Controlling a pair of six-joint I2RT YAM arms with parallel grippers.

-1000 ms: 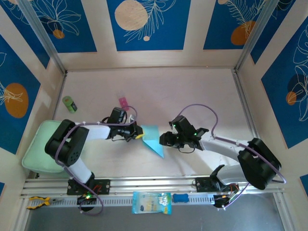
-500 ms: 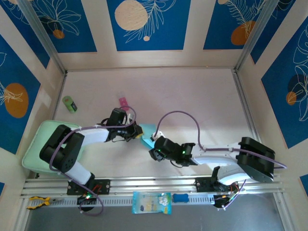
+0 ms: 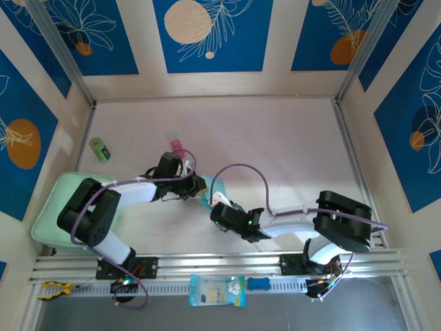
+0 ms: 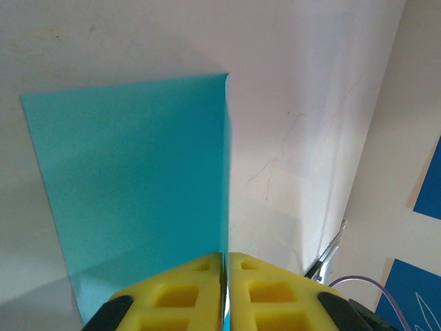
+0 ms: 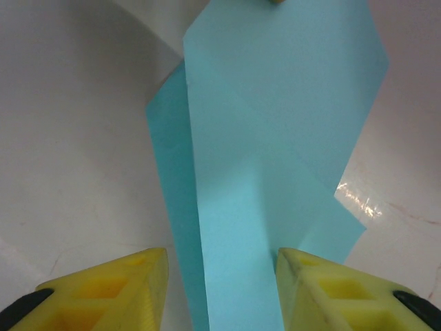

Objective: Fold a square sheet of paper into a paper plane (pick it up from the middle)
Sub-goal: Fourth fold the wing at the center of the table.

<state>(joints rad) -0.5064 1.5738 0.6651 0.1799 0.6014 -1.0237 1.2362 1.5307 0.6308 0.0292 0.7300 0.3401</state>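
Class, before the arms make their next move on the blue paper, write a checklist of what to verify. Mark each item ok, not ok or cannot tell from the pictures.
1. Left pincer shut on the sheet of paper: ok, it is closed on one edge.
2. Right pincer open: ok, the sheet runs through its gap.
3. Right pincer touching the sheet: cannot tell.
4. Crease present: ok, a fold line shows in the right wrist view.
5. Plane shape finished: not ok, the sheet is broad, not a narrow dart.
6. Pink block apart from the sheet: ok.
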